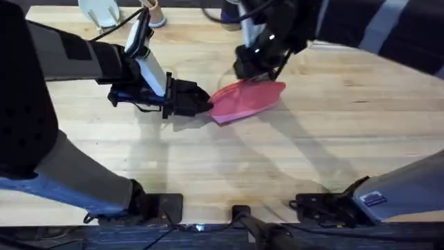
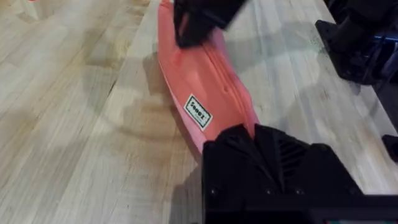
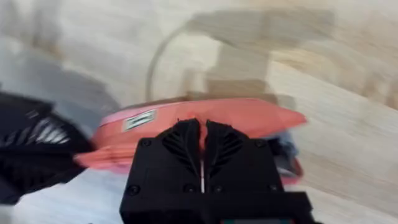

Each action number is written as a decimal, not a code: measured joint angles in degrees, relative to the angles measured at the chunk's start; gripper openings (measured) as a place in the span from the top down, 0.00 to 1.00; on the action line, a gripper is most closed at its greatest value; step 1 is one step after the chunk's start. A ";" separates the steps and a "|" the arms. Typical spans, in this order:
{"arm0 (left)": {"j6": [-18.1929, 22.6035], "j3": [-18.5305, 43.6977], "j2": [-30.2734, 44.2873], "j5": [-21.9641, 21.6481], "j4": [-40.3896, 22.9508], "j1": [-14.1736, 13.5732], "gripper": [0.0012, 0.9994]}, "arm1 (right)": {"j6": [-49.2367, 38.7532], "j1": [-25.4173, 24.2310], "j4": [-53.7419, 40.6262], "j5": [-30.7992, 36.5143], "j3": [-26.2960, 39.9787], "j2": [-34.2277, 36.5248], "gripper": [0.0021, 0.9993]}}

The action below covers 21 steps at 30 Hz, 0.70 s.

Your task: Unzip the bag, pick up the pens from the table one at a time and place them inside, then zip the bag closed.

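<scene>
The pink bag is held up above the table a little behind its middle, long axis running left to right. My left gripper is shut on the bag's left end, and in the left wrist view its black fingers clamp the near tip of the bag. My right gripper moves along the bag's far top edge. Its fingers are pressed together on the zipper side of the bag. The pens are out of view.
A white object sits at the table's back left edge. The arm bases and cables line the front edge. Bare wood spreads to the right of the bag and in front of it.
</scene>
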 joint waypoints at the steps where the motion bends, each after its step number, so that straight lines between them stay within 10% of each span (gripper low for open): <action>1: 0.00 0.00 -0.02 0.00 0.02 0.00 0.96 | -0.22 -1.28 -0.01 -0.01 -0.03 0.00 0.97; 21: 0.00 0.02 0.00 0.87 0.46 -1.05 0.96 | -2.51 -19.39 1.81 -4.07 -2.87 0.02 0.97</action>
